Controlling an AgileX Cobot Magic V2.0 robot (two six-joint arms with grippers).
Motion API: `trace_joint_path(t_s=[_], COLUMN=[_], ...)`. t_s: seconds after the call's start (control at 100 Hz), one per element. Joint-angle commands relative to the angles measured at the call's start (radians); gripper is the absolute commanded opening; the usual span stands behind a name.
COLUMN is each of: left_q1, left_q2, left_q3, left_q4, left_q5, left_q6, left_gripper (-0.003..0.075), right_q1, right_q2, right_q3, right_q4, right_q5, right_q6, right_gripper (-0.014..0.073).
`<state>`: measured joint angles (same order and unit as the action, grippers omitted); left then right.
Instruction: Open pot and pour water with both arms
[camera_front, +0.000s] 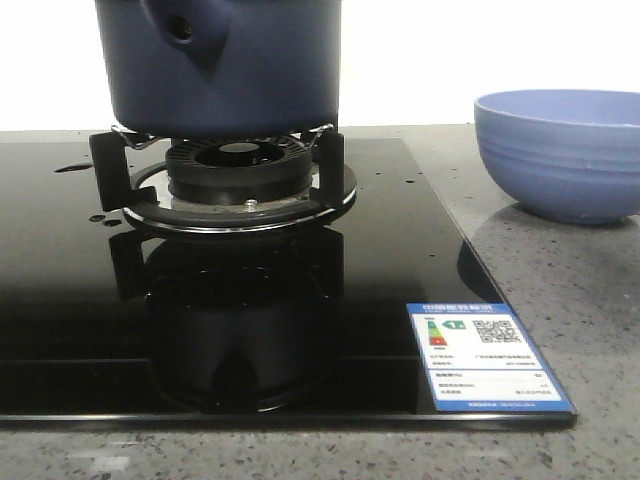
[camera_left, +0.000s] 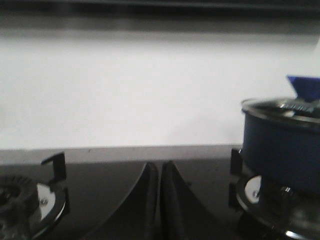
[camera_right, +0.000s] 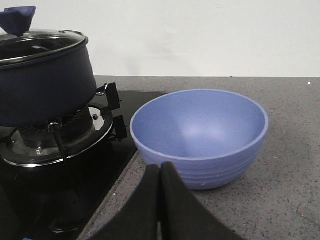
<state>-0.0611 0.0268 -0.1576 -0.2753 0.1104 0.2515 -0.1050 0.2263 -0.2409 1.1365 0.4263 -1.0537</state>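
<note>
The dark navy pot (camera_front: 225, 62) stands on the gas burner (camera_front: 238, 185); its nub with a round hole (camera_front: 183, 30) faces the front camera. In the right wrist view the pot (camera_right: 45, 85) wears a glass lid (camera_right: 37, 42) with a blue knob (camera_right: 17, 19). It also shows in the left wrist view (camera_left: 282, 145). My left gripper (camera_left: 159, 167) is shut and empty, low over the black hob, left of the pot. My right gripper (camera_right: 160, 170) is shut and empty, just before the periwinkle bowl (camera_right: 200, 135). Neither gripper shows in the front view.
The periwinkle ribbed bowl (camera_front: 560, 150) sits on the speckled grey counter (camera_front: 560, 290), right of the black glass hob (camera_front: 300, 310). A blue-and-white label (camera_front: 487, 355) lies on the hob's front right corner. A second burner (camera_left: 27, 200) is left of my left gripper. A white wall stands behind.
</note>
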Motion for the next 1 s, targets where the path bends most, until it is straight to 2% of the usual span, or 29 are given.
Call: trace_joint_path(t_s=[0.0, 0.1, 0.18, 0.22, 0.99], left_q1=[0.033, 0.041, 0.039, 0.039, 0.039], left_q2=[0.005, -0.039, -0.06, -0.06, -0.06], left_q3=[0.047, 0.138, 0.193, 0.191, 0.191], left_q4=[0.076, 0.165, 0.176, 0.181, 0.139], left_q5=[-0.067, -0.078, -0.103, -0.041, -0.05], left_q6=[-0.103, -0.213, -0.262, -0.262, -0.262], left_gripper=[-0.002, -0.002, -0.002, -0.002, -0.002], right_q1=[-0.003, -0.003, -0.003, -0.003, -0.003], right_q2=[0.006, 0.006, 0.006, 0.004, 0.008], right_q3=[-0.027, -0.027, -0.027, -0.027, -0.027], right_q4=[0.035, 0.035, 0.035, 0.035, 0.035], right_q5=[-0.039, -0.039, -0.039, -0.039, -0.041], right_q6=[-0.011, -0.011, -0.011, -0.011, -0.011], right_gripper=[-0.0063, -0.0063, -0.0063, -0.0063, -0.0063])
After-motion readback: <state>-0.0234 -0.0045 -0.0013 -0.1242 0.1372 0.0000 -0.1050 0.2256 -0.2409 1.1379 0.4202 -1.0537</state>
